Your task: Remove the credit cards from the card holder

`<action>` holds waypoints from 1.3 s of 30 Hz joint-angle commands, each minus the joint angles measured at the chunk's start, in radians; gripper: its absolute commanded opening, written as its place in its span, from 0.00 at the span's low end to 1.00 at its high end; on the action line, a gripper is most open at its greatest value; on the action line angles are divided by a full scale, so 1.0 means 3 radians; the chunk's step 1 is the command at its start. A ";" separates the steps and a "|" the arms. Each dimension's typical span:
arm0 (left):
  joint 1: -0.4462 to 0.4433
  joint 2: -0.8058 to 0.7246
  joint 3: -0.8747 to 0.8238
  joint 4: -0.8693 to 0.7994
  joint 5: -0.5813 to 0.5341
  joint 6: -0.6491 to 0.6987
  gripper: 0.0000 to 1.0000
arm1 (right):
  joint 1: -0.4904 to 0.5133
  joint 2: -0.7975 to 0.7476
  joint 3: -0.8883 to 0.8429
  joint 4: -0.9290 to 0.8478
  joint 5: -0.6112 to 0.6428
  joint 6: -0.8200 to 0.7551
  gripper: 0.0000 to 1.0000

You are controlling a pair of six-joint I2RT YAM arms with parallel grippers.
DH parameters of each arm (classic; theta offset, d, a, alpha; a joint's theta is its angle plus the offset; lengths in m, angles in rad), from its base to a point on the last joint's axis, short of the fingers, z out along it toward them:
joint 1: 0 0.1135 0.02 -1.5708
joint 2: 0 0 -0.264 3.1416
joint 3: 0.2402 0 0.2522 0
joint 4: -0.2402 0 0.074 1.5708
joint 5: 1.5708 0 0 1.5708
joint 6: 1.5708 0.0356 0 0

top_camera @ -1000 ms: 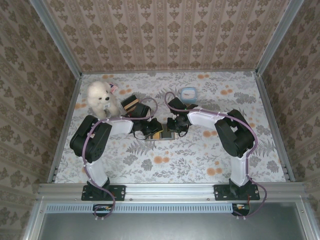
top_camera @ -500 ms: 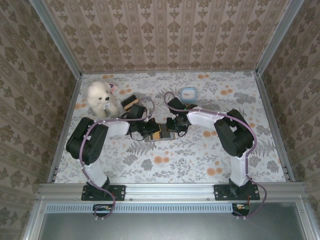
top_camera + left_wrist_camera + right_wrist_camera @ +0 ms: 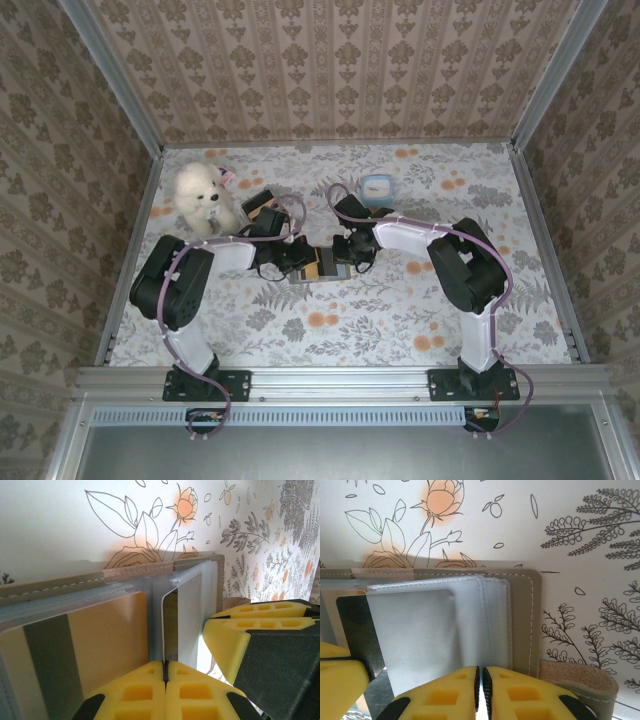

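Note:
The grey-brown card holder (image 3: 323, 266) lies open on the flowered table between both grippers. My left gripper (image 3: 165, 669) is shut on the edge of a dark credit card (image 3: 170, 622) that stands on edge, partly out of its clear sleeve. A yellow card with a dark stripe (image 3: 85, 645) sits in the left pocket. In the right wrist view the dark card (image 3: 355, 625) sticks out left of the grey sleeves (image 3: 420, 635). My right gripper (image 3: 480, 680) is shut, its tips over the middle of the holder's (image 3: 522, 625) right half.
A white plush toy (image 3: 203, 197) and a striped block (image 3: 262, 207) stand behind the left arm. A small blue-rimmed container (image 3: 377, 186) sits behind the right arm. Patterned walls close in the table (image 3: 330, 330) on three sides.
My left gripper has closed and the left arm has drawn a little to the left. The right arm has held still.

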 commanded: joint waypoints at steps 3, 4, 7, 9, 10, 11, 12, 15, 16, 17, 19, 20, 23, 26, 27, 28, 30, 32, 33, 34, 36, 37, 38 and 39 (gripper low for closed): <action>0.0025 -0.0172 -0.0052 -0.0115 -0.0019 0.0171 0.00 | -0.0014 0.0104 -0.0130 -0.0149 0.0043 0.0011 0.18; 0.0025 -0.0189 -0.0044 -0.0161 -0.0057 0.0200 0.00 | -0.0016 0.0084 -0.0127 -0.0143 0.0030 0.0014 0.18; 0.0025 -0.0279 -0.0009 -0.0332 -0.0169 0.0304 0.00 | -0.0028 -0.0014 -0.0146 -0.0064 -0.0076 0.0001 0.18; 0.0030 -0.0368 0.0012 -0.0475 -0.0247 0.0399 0.00 | -0.0064 -0.0176 -0.0244 0.0156 -0.0278 0.0027 0.19; 0.0028 -0.0418 0.0016 -0.0546 -0.0279 0.0435 0.00 | -0.0080 -0.0259 -0.0304 0.0280 -0.0358 0.0052 0.19; 0.0030 -0.0479 0.0019 -0.0626 -0.0316 0.0485 0.00 | -0.0097 -0.0370 -0.0364 0.0398 -0.0440 0.0078 0.20; 0.0035 -0.0544 0.0025 -0.0695 -0.0342 0.0536 0.00 | -0.0108 -0.0468 -0.0414 0.0500 -0.0524 0.0087 0.20; 0.0058 -0.0712 0.0023 -0.0884 -0.0412 0.0659 0.00 | -0.0154 -0.0732 -0.0576 0.0853 -0.0790 0.0137 0.25; 0.0073 -0.0755 0.0021 -0.0926 -0.0411 0.0686 0.00 | -0.0173 -0.0798 -0.0629 0.0968 -0.0869 0.0169 0.27; 0.0080 -0.0806 0.0028 -0.0970 -0.0411 0.0719 0.00 | -0.0202 -0.0867 -0.0683 0.1102 -0.0976 0.0214 0.30; 0.0095 -0.0912 0.0034 -0.1033 -0.0401 0.0766 0.00 | -0.0262 -0.0954 -0.0782 0.1361 -0.1162 0.0310 0.36; 0.0106 -0.0971 0.0046 -0.1062 -0.0384 0.0783 0.00 | -0.0297 -0.0991 -0.0840 0.1501 -0.1249 0.0378 0.40; 0.0137 -0.1148 0.0083 -0.1071 -0.0273 0.0802 0.00 | -0.0391 -0.1036 -0.0973 0.1889 -0.1512 0.0535 0.50; 0.0137 -0.1292 0.0135 -0.1006 -0.0189 0.0699 0.00 | -0.0458 -0.1018 -0.1052 0.2199 -0.1761 0.0647 0.60; 0.0140 -0.1319 0.0126 -0.0886 -0.0115 0.0612 0.00 | -0.0470 -0.1006 -0.1059 0.2271 -0.1845 0.0665 0.64; 0.0138 -0.1331 0.0119 -0.0749 -0.0019 0.0512 0.00 | -0.0481 -0.0992 -0.1062 0.2347 -0.1937 0.0697 0.68; 0.0141 -0.1334 0.0148 -0.0573 0.0093 0.0351 0.00 | -0.0509 -0.0981 -0.1063 0.2500 -0.2057 0.0796 0.74; 0.0139 -0.1329 0.0230 -0.0511 0.0171 0.0241 0.00 | -0.0568 -0.1010 -0.1116 0.2718 -0.2113 0.0997 0.78; 0.0138 -0.1332 0.0258 -0.0479 0.0280 0.0226 0.00 | -0.0592 -0.1026 -0.1144 0.2842 -0.2153 0.1057 0.80; 0.0138 -0.1344 0.0280 -0.0459 0.0314 0.0213 0.00 | -0.0616 -0.1034 -0.1142 0.2911 -0.2204 0.1089 0.82; 0.0186 -0.1350 0.0309 -0.0401 0.0411 0.0152 0.00 | -0.0633 -0.1006 -0.1024 0.2828 -0.2345 0.1043 0.82; 0.0265 -0.1338 0.0314 -0.0320 0.0525 0.0085 0.00 | -0.0640 -0.0979 -0.0946 0.2749 -0.2415 0.1028 0.83; 0.0301 -0.1326 0.0326 -0.0239 0.0644 0.0017 0.00 | -0.0641 -0.0958 -0.0898 0.2720 -0.2458 0.1030 0.83; 0.0334 -0.1312 0.0337 -0.0191 0.0740 -0.0018 0.00 | -0.0644 -0.0947 -0.0874 0.2714 -0.2477 0.1038 0.83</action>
